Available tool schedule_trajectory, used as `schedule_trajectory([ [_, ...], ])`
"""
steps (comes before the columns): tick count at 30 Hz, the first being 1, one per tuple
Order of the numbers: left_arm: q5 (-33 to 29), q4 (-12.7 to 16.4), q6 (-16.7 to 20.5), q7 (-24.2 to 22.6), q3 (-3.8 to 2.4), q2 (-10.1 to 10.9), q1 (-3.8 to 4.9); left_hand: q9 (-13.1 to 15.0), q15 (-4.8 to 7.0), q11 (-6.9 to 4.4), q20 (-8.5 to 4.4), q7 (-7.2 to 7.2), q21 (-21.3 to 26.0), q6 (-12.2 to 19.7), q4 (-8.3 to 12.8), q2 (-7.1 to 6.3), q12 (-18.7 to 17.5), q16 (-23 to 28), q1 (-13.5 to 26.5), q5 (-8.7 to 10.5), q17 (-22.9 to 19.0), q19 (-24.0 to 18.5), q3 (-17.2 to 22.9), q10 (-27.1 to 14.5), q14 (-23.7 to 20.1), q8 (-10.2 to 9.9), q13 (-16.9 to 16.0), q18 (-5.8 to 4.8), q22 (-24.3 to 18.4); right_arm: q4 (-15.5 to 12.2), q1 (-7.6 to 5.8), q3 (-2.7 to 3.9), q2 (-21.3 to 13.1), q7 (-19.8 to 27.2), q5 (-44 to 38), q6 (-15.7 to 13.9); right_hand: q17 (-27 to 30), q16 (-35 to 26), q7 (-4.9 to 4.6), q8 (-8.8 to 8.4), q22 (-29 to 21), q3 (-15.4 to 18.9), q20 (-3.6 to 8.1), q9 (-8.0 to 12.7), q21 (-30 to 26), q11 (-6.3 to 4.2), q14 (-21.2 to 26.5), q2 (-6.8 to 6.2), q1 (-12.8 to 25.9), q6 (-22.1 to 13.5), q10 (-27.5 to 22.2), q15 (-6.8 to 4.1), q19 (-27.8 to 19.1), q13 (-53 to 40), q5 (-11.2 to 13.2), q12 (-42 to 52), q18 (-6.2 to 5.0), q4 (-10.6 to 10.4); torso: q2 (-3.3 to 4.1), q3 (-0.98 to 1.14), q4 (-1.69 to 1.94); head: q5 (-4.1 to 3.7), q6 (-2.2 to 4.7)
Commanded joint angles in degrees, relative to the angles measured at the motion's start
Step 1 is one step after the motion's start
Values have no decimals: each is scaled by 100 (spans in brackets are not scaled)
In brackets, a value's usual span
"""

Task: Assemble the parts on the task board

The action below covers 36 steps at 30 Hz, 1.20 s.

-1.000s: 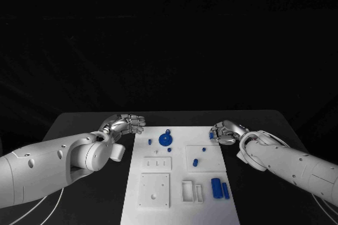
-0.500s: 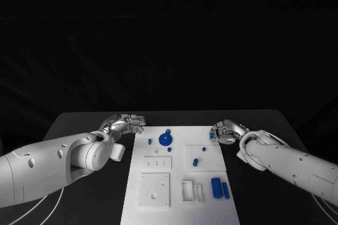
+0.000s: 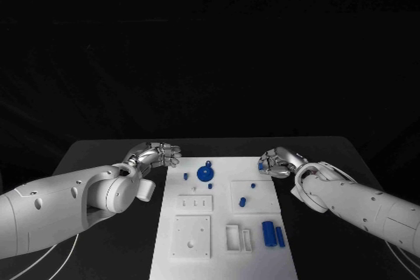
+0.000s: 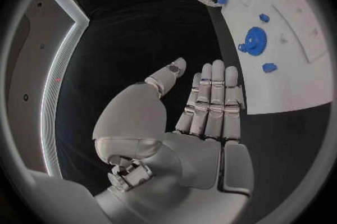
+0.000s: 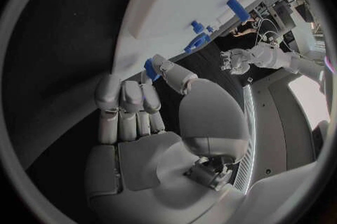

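Observation:
The white task board point(image 3: 223, 256) lies lengthwise in the middle of the table. On its far end sit a blue gear point(image 3: 206, 172) and small blue pegs point(image 3: 187, 176). More pegs point(image 3: 243, 201) stand on a raised square block. Two blue cylinders point(image 3: 274, 234) lie at the near right. My right hand point(image 3: 278, 163) is down at the board's far right corner. In the right wrist view it pinches a small blue part point(image 5: 149, 69) between thumb and fingers. My left hand point(image 3: 156, 153) is beside the far left corner, off the board, and its fingers point(image 4: 210, 100) are straight and hold nothing.
White raised blocks with slots point(image 3: 195, 203), a holed square point(image 3: 192, 236) and a narrow frame point(image 3: 237, 237) sit on the board's near half. Black table point(image 3: 105, 152) surrounds the board on both sides. My white forearms lie along the table's left and right.
My right hand has edged slightly inward and away along the board's far right corner, still with the small blue part. The left hand has not moved.

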<state>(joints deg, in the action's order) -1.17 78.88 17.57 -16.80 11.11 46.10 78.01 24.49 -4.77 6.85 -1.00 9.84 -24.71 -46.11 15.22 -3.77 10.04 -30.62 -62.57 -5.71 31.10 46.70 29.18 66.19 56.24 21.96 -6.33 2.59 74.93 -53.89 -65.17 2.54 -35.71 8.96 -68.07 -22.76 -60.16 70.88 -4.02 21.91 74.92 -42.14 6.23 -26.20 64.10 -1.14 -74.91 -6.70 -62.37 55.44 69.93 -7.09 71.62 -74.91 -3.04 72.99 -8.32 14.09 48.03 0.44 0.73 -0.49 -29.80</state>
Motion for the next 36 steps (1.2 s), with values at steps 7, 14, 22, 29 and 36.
schedule_trajectory([
  [7, 796, 105, -322, 562, -18, -1, 41, -38, 175, -247, -142, -118, -241, -311, -115, -45, 254, -229, 290, 87, 158, 193, -94, 552, 329, 85, -164, 105, 137, -826, -335, 5, -114, -961, -834, -71, -13, -42, -87, 67, 82, -32, 23, -148, 21, -32, 17, 51, -1, 356, 44, -54, 8, -192, 23, 53, -668, 106, -24, -1, -12, 7, 44],
  [14, 1321, 99, -391, 1276, -19, -142, 175, -113, 481, -512, -413, -210, -741, -488, -337, -216, 673, -902, 626, 273, 530, 554, -294, 1094, 712, 75, -500, 117, 151, -1394, -519, 5, -48, -1563, -1479, 83, -15, -45, -81, 74, 75, -73, 28, -166, 18, -37, 13, 28, 7, 368, 58, -60, 19, -193, 23, 58, -668, 120, -79, 6, -16, 28, 46],
  [22, 1640, 125, -292, 1752, -19, -372, 256, -155, 698, -627, -626, -299, -1203, -540, -606, -373, 1163, -1475, 862, 291, 837, 743, -368, 1268, 851, 45, -874, 123, 150, -1823, -551, 4, 139, -2110, -1966, 210, -15, -48, -77, 75, 70, -112, 30, -179, 17, -41, 7, 16, 9, 372, 70, -63, 30, -194, 22, 60, -668, 133, -149, -12, 23, 73, 28],
  [29, 1918, 129, -247, 2103, -16, -577, 260, -184, 793, -668, -745, -325, -1485, -568, -909, -550, 1522, -1749, 1059, 287, 930, 752, -341, 1173, 848, 19, -1173, 106, 134, -2020, -550, 3, 376, -2428, -2265, 194, -14, -51, -74, 74, 65, -154, 26, -191, 15, -43, 0, 4, 14, 379, 77, -64, 43, -191, 22, 59, -668, 142, -181, -22, 52, 105, 6],
  [36, 2095, 66, -184, 2295, -12, -702, 261, -202, 782, -652, -761, -319, -1541, -574, -1255, -680, 1615, -1765, 1224, 290, 886, 645, -244, 994, 751, 1, -1284, 86, 113, -2113, -548, -6, 525, -2487, -2320, 210, -13, -55, -73, 72, 60, -196, 22, -201, 13, -45, -7, -13, 20, 385, 87, -65, 54, -190, 23, 60, -668, 147, -180, -20, 55, 116, 12],
])
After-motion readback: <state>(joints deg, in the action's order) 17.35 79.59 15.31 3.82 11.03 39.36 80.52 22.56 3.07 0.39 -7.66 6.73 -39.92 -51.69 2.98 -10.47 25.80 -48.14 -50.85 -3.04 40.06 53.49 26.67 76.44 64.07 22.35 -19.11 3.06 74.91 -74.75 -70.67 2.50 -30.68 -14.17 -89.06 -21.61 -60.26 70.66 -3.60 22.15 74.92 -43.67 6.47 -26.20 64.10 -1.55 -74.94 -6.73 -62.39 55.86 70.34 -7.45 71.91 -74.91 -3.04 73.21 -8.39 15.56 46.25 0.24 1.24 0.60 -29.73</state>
